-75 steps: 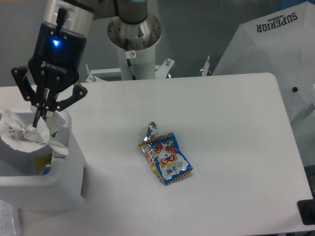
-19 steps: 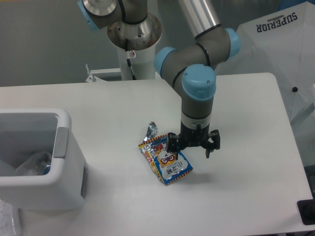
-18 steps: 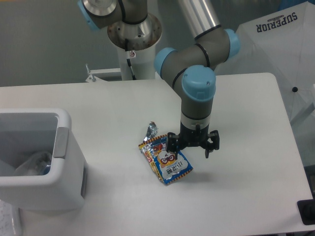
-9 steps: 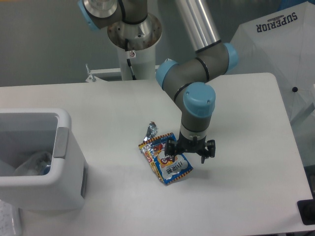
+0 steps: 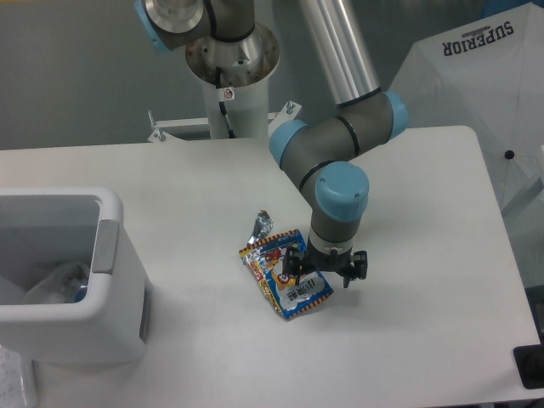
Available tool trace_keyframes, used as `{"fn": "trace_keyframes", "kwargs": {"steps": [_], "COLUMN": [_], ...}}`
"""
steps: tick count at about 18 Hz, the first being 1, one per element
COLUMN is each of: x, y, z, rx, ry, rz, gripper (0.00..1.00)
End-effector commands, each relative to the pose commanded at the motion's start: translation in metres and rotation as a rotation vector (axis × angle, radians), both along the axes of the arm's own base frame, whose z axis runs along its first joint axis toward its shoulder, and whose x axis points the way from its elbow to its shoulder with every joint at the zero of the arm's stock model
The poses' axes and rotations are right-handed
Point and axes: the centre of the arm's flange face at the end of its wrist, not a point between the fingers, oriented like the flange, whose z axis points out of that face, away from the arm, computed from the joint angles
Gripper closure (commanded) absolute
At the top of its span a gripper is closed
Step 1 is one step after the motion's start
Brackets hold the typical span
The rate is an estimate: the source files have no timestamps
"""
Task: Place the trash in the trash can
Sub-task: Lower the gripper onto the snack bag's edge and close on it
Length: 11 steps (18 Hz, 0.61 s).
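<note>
The arm is built of smooth silver-grey metal tubes joined by rounded dark-grey housings. Each joint ends in a light-blue round cap. The base is a wide grey ring on a white column, with a small round red-and-white sticker and a thin black cable running down its front. The end effector is small and black, with two short dark fingers below a grey wrist.

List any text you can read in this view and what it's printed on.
"SUPERIOR": on the white umbrella at upper right.
Print on the snack bag: too small to read.
Small sticker on the robot base: unreadable.
No readable text on the trash can or the gripper.
</note>
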Motion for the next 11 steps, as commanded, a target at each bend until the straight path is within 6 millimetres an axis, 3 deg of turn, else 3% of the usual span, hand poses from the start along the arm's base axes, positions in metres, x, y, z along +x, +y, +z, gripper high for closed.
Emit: {"fn": "trace_keyframes", "kwargs": {"steps": [7, 11], "x": [0.009, 0.01], "y": [0.0054, 0.0054], "z": [-0.0012, -0.0018], "rx": [0.0, -0.003], "ry": [-0.002, -0.002], "rz": [-0.012, -0.012], "gripper": [0.04, 0.14]}}
